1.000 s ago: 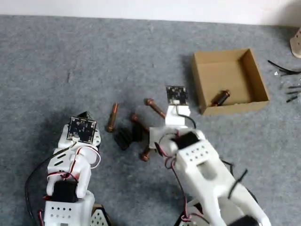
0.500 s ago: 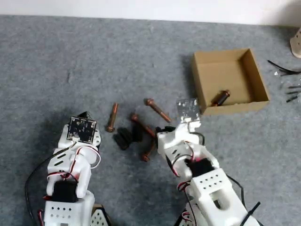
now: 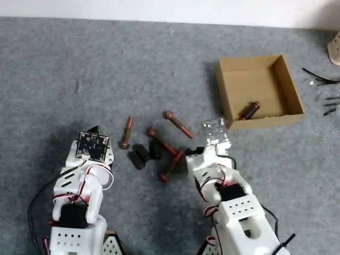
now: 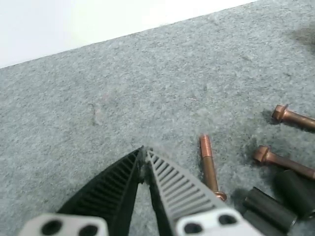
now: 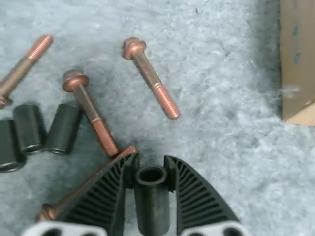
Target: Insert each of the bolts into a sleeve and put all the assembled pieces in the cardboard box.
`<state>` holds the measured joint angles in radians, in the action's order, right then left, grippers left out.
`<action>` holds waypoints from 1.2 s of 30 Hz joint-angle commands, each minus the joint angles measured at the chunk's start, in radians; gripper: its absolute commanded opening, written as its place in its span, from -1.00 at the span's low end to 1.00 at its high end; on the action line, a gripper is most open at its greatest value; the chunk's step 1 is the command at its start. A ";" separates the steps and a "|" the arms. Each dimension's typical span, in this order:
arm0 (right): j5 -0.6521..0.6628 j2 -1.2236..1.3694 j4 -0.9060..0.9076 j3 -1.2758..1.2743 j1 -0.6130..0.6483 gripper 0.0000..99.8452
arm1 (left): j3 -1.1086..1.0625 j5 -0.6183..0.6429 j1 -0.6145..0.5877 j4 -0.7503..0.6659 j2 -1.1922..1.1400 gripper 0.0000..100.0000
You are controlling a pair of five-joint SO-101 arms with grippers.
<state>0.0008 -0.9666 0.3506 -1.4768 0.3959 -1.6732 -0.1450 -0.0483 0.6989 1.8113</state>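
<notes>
Presently: left end effector (image 4: 145, 153), tips together, empty; one bolt (image 4: 209, 167) near it. Right end effector (image 5: 150, 169) clamped on a sleeve (image 5: 151, 201), loose bolts (image 5: 147, 78) just ahead; cardboard box (image 3: 265, 123) beyond, one assembled piece (image 3: 248, 111) inside. Step: pairing. Next likely needs a bolt aligned with the sleeve's bore.

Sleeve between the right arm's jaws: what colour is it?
Dark grey, nearly black; the sleeve shows best in the right wrist view.

Copper bolts (image 5: 151, 81), black sleeves (image 5: 64, 128), tan box (image 3: 265, 121), grey speckled carpet (image 3: 79, 69). Arms (image 3: 241, 210) white, fingers (image 5: 106, 195) black with ribbed pattern.
</notes>
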 commanded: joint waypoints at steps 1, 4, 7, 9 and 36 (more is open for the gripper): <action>0.012 -0.016 -0.021 -0.001 -0.024 -0.99 | -0.022 -0.002 -0.004 -0.025 0.013 -0.99; 0.012 -0.016 -0.024 -0.010 -0.031 -0.99 | -0.022 -0.002 -0.005 -0.025 0.013 -0.99; 0.012 -0.018 -0.021 -0.019 -0.031 -0.99 | -0.022 -0.002 -0.005 -0.025 0.013 -0.99; 0.014 -0.018 -0.019 -0.033 -0.031 -0.98 | -0.022 -0.002 -0.005 -0.025 0.013 -0.99; 0.012 -0.016 0.142 0.004 0.012 -0.66 | -0.022 -0.002 -0.004 -0.025 0.013 -0.99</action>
<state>0.0023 -0.9682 0.4872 -1.5198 0.3775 -1.6732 -0.1450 -0.0483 0.6989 1.8113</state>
